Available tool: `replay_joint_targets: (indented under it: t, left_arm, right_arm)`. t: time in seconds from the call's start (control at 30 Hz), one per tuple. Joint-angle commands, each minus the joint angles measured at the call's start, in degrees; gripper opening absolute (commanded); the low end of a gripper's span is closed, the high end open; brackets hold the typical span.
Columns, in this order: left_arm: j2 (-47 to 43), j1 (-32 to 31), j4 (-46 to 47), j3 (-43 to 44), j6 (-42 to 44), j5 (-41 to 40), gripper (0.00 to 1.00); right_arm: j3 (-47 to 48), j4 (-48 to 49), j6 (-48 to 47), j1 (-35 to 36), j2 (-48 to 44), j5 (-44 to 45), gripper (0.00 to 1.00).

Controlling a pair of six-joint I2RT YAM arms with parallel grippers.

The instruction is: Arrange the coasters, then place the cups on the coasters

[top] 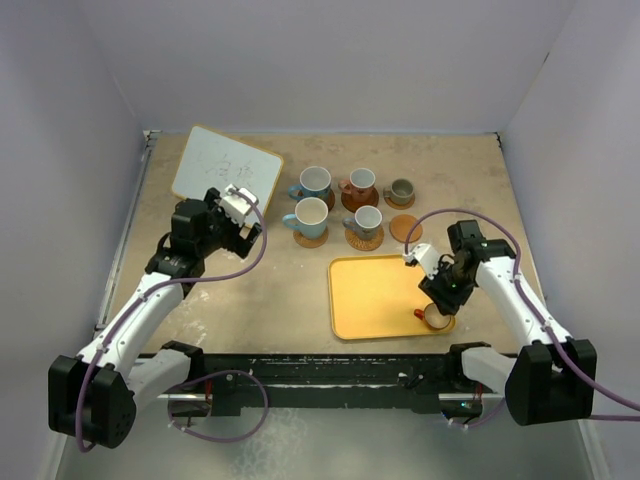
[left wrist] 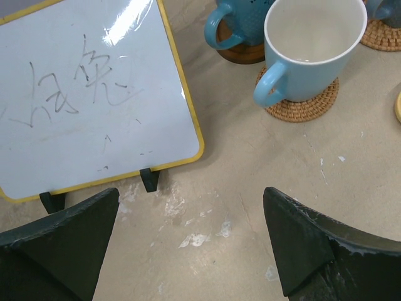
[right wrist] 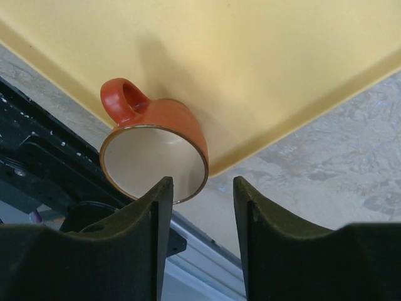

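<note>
An orange-brown cup [top: 437, 317] [right wrist: 153, 147] stands on the yellow tray's near right corner, its handle pointing left in the top view. My right gripper [top: 440, 298] [right wrist: 200, 188] is right over it, jaws partly apart and straddling the cup's wall: one finger [right wrist: 158, 213] overlaps the mouth, and the other stands outside with a gap. Five more cups sit on coasters in two rows beyond the tray, among them a light blue cup [top: 310, 217] [left wrist: 313, 50] on a woven coaster [left wrist: 304, 108]. A bare coaster [top: 404, 228] lies at the right. My left gripper [top: 240, 208] [left wrist: 191, 204] hangs open over bare table.
A small whiteboard [top: 225, 165] [left wrist: 81, 94] with a yellow frame stands at the back left, close to the left gripper. The yellow tray [top: 375, 295] [right wrist: 250, 63] holds only the orange-brown cup. The dark base rail [top: 320, 370] runs along the near edge.
</note>
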Motion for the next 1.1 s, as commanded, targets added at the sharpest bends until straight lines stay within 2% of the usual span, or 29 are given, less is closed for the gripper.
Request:
replay_joint_targets:
  t: [0.0, 0.47, 0.77, 1.07]
  left_arm:
    - [-0.98, 0.45, 4.05, -0.54, -0.53, 1.88, 0.94]
    - [-0.51, 0.58, 4.10, -0.95, -0.23, 2.32, 0.94]
    - [-0.19, 0.51, 3.90, -1.07, 0.06, 2.49, 0.94]
    - [-0.16, 0.49, 3.89, -1.08, 0.18, 2.75, 0.94]
  right_arm:
    - [-1.82, 1.97, -4.49, -0.23, -0.42, -3.19, 0.44]
    - [-3.32, 4.37, -4.54, -0.23, 0.87, -4.40, 0.23]
    - [-3.41, 5.16, -4.61, -0.23, 2.73, -5.09, 0.16]
    - [-0.41, 4.63, -4.99, -0.23, 3.06, -5.44, 0.00]
